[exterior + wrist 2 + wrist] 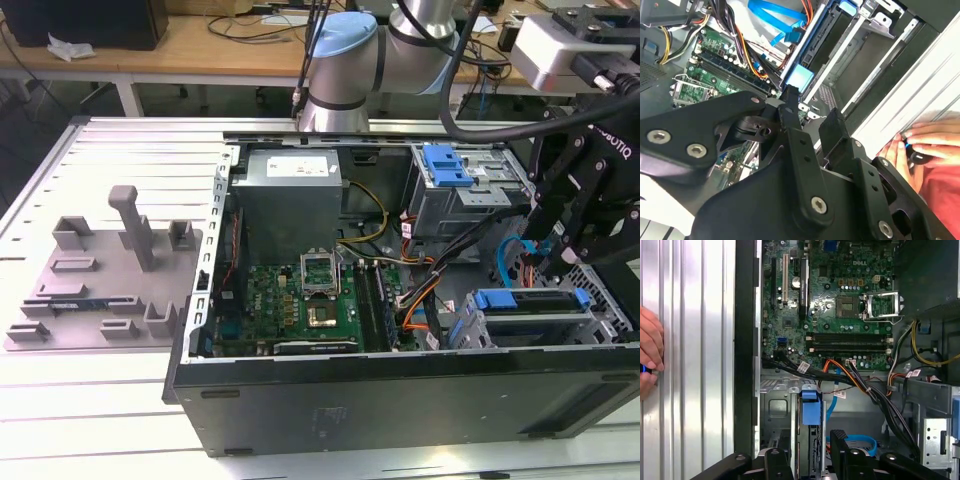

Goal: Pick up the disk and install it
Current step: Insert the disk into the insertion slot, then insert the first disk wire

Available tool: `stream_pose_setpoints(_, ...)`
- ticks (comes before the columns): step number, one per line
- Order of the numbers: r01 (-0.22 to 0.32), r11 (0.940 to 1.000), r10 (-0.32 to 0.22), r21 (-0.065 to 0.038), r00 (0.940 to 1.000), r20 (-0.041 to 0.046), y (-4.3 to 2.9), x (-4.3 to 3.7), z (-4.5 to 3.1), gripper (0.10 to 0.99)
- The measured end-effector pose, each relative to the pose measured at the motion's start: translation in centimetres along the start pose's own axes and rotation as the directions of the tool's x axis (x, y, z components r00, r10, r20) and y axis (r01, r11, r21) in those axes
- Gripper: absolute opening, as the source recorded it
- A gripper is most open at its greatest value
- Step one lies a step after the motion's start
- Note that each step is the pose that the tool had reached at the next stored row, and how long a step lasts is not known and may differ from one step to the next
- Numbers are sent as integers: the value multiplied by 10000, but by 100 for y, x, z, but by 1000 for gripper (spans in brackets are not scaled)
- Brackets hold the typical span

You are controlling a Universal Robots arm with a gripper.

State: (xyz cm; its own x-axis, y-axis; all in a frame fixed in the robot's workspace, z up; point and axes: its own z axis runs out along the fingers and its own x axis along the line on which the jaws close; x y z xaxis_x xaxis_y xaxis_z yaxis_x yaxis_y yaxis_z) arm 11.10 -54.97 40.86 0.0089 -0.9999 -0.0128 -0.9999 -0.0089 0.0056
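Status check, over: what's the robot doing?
Gripper open over the computer case. Disk sits in its bay, under the gripper. A person's hand beside the case.

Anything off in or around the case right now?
Yes. A person's hand rests on the ribbed table right beside the computer case, close to the pincer. Inside the case, the CPU socket has its load plate flipped open and no cooler fitted.

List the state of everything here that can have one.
computer case, lying on its side, open
CPU socket, empty, load plate flipped open
disk, on edge in the drive cage, not gripped
gripper, open, above the drive cage
hand, on the table, holding something small
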Motion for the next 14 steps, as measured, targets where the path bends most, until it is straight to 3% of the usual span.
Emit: stream_pose_setpoints(14,35,10000,-35,0,10000,-1,0,0,0,443)
